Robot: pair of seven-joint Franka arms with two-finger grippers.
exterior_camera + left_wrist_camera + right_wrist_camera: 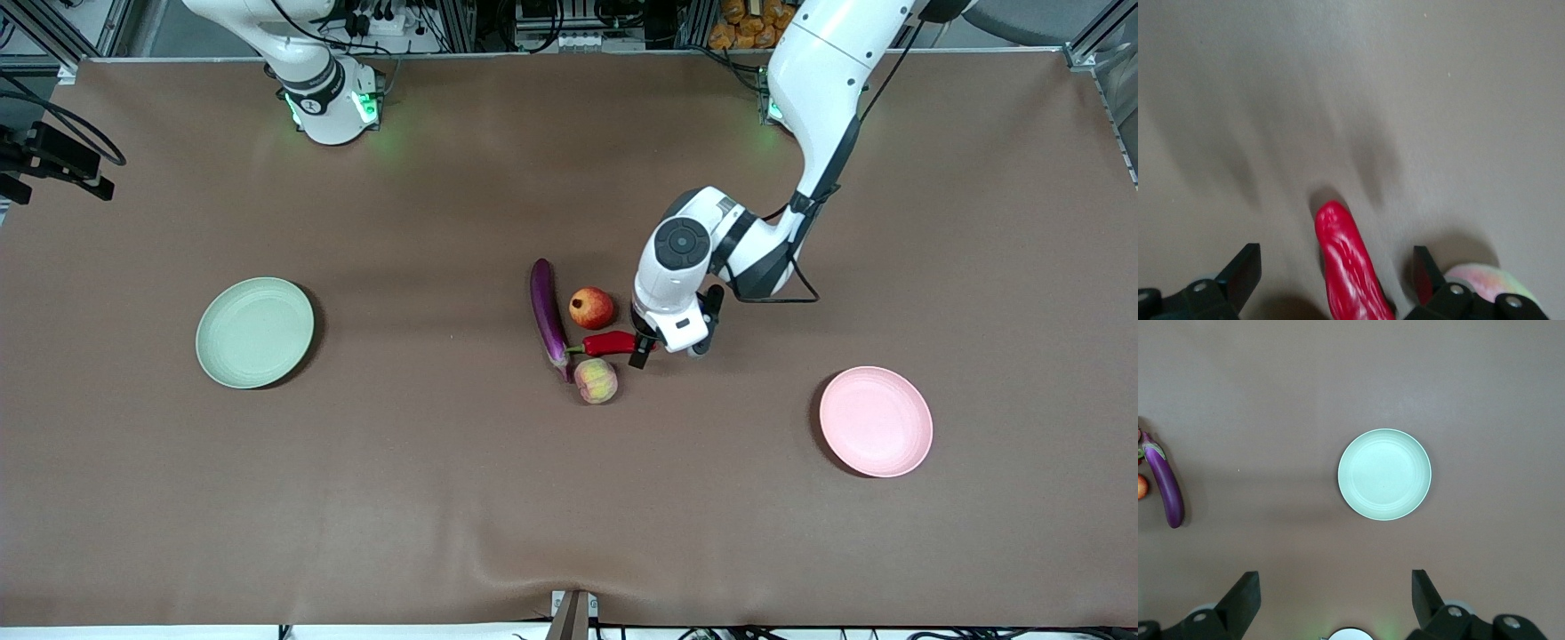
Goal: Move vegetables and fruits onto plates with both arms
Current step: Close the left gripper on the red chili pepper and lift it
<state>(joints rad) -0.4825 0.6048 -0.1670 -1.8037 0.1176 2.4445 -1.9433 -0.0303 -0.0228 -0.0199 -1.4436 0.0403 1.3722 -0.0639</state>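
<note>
Step in hand: first pick — left hand (1331, 280), jaws wide, low astride red chili (611, 342) mid-desk betw. pomegranate (591, 308) & peach (596, 380); next: close, carry to pink plate (876, 421); right hand (1331, 600) wide, waits high above green plate (1384, 474).

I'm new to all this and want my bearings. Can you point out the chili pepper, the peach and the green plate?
chili pepper (1346, 267), left wrist view, middle of its wrinkled red body.
peach (596, 380), front view, centre of the fruit.
green plate (1355, 450), right wrist view, on its rim.
</note>
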